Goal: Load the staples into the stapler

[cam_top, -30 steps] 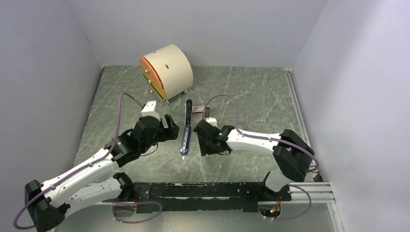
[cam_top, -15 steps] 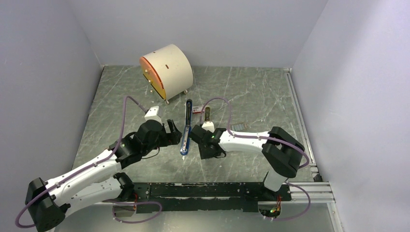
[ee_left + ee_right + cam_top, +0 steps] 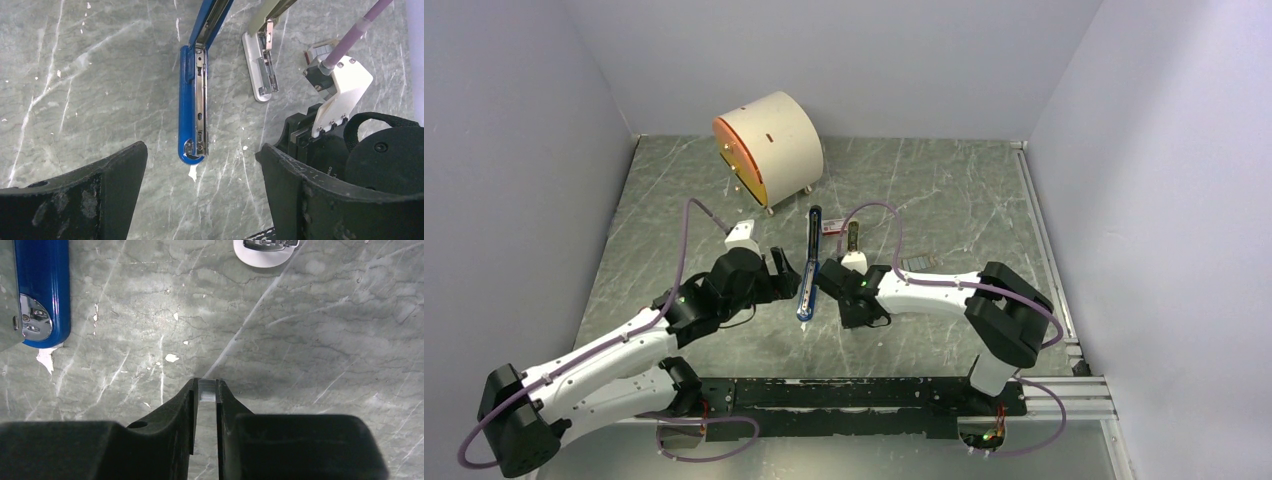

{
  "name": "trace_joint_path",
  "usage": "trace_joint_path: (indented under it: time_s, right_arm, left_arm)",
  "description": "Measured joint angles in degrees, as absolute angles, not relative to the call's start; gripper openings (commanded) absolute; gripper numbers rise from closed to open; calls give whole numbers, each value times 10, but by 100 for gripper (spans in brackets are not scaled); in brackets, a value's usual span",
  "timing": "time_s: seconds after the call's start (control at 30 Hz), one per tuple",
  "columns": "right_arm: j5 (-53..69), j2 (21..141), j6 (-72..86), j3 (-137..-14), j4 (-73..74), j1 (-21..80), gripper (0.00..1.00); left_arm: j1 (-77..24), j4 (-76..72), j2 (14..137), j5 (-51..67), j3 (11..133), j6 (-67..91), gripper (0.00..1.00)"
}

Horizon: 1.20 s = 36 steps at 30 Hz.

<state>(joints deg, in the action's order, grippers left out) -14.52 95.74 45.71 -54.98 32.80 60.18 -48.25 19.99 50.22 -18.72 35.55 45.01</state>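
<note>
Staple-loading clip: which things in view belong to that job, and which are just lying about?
Job:
- blue stapler, lying open
- staples, pinched in the right gripper

Lying about:
- grey-green stapler
- cream drum
- small red-and-white box

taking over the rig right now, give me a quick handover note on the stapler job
Left gripper: open, holding nothing, held well above the stapler without touching it.
Right gripper: shut on the staples, pinched at its tips, low over the table just right of the stapler.
Stapler: lying opened flat, silver channel facing up.
Done: stapler opened, staples gripped.
Left: carry the strip over the channel, seat it, close the stapler.
</note>
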Motion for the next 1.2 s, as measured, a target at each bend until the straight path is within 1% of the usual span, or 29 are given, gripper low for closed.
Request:
trace_joint_path:
  time_s: [0.27,0.4,0.53,0.63,0.7,0.77,0.83,0.9,1.07,1.2]
  right_arm:
    - [-143,955,462,-547,317,601,17]
    - [-122,921,460,-514,269,582,17]
    - [-57,833,458,-452,192,522,16]
    - [-6,783,456,-425,143,459,17]
    - [31,753,457,-416,109,422,17]
    - [70,728,462,-415,71,394,17]
    - [107,708,472,-415,34,371,17]
    - [152,688,496,-414,-13,343,17]
    - [234,658,566,-410,-124,293,17]
    - [282,650,614,-409,-186,283,17]
  left_arm:
    - [-482,192,521,-153,355,445,86]
    - [-482,168,523,-117,351,441,89]
    - [-482,139,523,-74,346,439,92]
    - [-482,111,523,-41,346,439,92]
    - [-482,89,524,-16,347,439,91]
    - [-482,66,528,9,348,442,87]
    - [-482,36,537,34,353,449,82]
    - [-482,14,548,48,362,460,80]
    - [-482,-57,575,74,388,500,84]
    - [-481,-133,592,98,396,536,83]
